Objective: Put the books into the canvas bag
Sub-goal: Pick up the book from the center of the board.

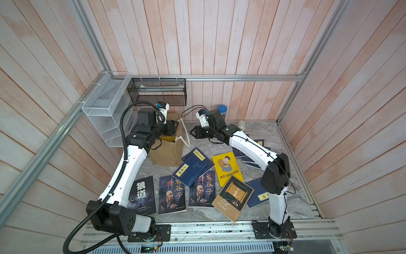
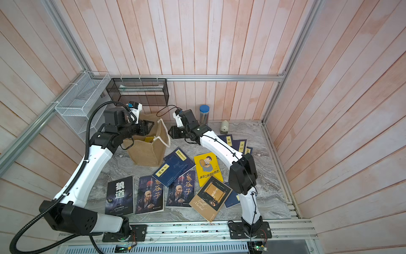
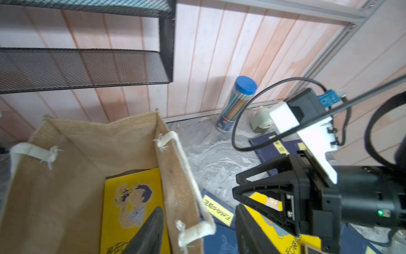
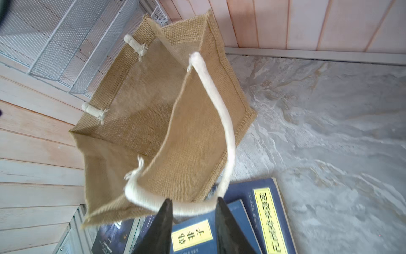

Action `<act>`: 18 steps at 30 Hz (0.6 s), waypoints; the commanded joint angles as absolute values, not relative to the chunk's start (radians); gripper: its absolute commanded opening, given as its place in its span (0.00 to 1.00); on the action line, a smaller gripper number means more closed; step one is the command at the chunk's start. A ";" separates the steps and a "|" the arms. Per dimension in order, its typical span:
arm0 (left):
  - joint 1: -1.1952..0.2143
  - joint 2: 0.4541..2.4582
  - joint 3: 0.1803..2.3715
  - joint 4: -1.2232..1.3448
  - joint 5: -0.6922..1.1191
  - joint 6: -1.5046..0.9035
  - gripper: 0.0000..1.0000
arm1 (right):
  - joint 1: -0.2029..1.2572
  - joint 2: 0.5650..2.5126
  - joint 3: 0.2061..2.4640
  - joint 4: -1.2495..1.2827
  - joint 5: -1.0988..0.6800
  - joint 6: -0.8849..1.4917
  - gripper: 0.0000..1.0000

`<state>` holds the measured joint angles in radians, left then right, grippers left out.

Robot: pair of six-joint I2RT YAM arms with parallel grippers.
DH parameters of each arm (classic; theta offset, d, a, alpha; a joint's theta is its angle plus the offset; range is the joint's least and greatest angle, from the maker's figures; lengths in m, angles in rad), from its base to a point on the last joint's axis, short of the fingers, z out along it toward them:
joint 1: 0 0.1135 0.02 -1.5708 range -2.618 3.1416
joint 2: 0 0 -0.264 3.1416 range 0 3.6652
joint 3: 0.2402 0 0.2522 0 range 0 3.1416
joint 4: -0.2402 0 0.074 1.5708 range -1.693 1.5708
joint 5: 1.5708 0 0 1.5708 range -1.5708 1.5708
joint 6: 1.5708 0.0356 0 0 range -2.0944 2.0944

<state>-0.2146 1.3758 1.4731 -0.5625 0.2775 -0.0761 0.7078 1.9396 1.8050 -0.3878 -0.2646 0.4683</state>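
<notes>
The bag stands at the back left of the worktop with one yellow book inside. The other books lie flat in front. The left gripper is spread at the bag's mouth. The right gripper is released beside the handle.

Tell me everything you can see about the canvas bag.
The canvas bag is a tan, coarse-woven, boxy tote standing upright on the grey marbled table, at its far left beside the white wire rack. Its mouth is open. Two thick white rope handles are knotted through the walls; one droops outside. A yellow cartoon-cover book stands inside. The left gripper hovers above the mouth; navy books lie close to its base.
</notes>
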 commanded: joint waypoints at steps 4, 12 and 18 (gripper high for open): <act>-0.397 1.288 1.283 -0.517 0.209 -0.156 0.55 | 0.673 1.679 1.368 -0.274 -0.142 0.538 0.40; -0.637 1.298 1.125 -0.435 0.128 -0.246 0.54 | 0.644 1.415 0.976 -0.253 -0.055 0.662 0.42; -0.789 1.381 1.082 -0.350 0.101 -0.313 0.54 | 0.624 1.273 0.794 -0.289 -0.011 0.718 0.43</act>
